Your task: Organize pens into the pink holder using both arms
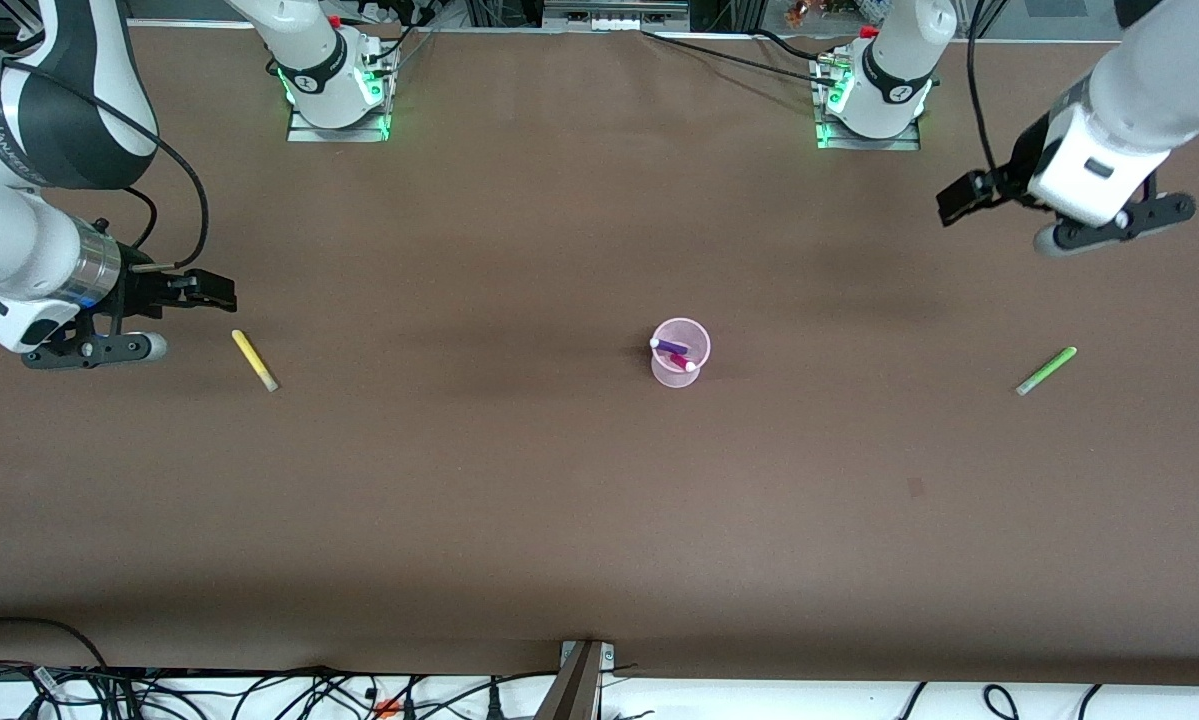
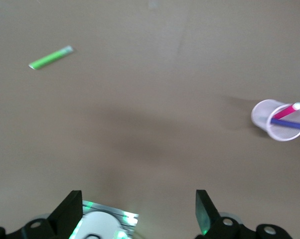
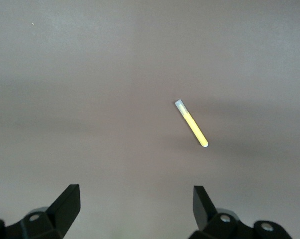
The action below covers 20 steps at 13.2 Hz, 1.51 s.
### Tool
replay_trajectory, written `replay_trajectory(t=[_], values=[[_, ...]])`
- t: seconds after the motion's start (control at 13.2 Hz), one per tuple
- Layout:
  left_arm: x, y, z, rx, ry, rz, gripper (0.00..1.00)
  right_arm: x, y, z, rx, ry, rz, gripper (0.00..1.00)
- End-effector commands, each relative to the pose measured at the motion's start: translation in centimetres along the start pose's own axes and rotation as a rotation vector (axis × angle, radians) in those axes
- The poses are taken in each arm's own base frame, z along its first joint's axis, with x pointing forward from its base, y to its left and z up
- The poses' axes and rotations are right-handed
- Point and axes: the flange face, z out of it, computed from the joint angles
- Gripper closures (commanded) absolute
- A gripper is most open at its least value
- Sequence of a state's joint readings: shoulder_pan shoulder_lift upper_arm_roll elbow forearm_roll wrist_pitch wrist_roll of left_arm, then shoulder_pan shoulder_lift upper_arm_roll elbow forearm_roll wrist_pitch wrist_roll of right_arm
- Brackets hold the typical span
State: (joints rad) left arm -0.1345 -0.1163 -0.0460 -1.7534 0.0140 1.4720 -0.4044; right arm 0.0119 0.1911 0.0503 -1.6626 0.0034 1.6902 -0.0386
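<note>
The pink holder stands upright mid-table with a dark purple pen and a magenta pen inside it. A yellow pen lies flat toward the right arm's end. My right gripper hovers open and empty close beside it. A green pen lies flat toward the left arm's end. My left gripper hangs open and empty over the table there, well apart from the green pen.
The brown table carries only the holder and the two loose pens. The arm bases stand along the table's edge farthest from the front camera. Cables and a mount post sit at the nearest edge.
</note>
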Motion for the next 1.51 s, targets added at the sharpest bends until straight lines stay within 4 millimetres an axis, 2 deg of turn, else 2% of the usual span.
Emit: replay_trajectory(t=[0.0,0.3,0.38,0.68,0.91,0.98,1.21,1.44], values=[[-2.0,-1.3,0.6,0.08,0.069,0.089,0.0,-0.4,-0.2,-0.3,-0.007,0.011,0.008,0.0],[0.1,-4.4,-0.2,0.091,0.116,0.058,0.0,-0.4,-0.2,-0.3,-0.007,0.011,0.008,0.0],[0.5,-4.4,-0.3,0.086,0.115,0.072,0.0,-0.4,-0.2,-0.3,-0.007,0.011,0.008,0.0],[2.7,-6.7,-1.3,0.023,0.106,0.125,0.0,-0.5,-0.2,-0.4,-0.007,0.015,0.006,0.0],[3.0,-6.7,-1.8,0.02,0.118,0.149,0.0,-0.5,-0.2,-0.4,-0.007,0.015,0.006,0.0],[4.5,-6.5,-1.8,0.018,0.113,0.144,0.0,-0.4,-0.2,-0.4,-0.007,0.015,0.006,0.0],[7.3,-5.8,-2.3,0.025,0.054,0.145,0.0,-0.3,-0.2,-0.2,-0.007,0.013,0.006,0.0],[8.4,-8.4,-1.7,-0.028,0.042,0.215,0.0,-0.3,-0.2,-0.3,-0.007,0.018,0.006,0.0]])
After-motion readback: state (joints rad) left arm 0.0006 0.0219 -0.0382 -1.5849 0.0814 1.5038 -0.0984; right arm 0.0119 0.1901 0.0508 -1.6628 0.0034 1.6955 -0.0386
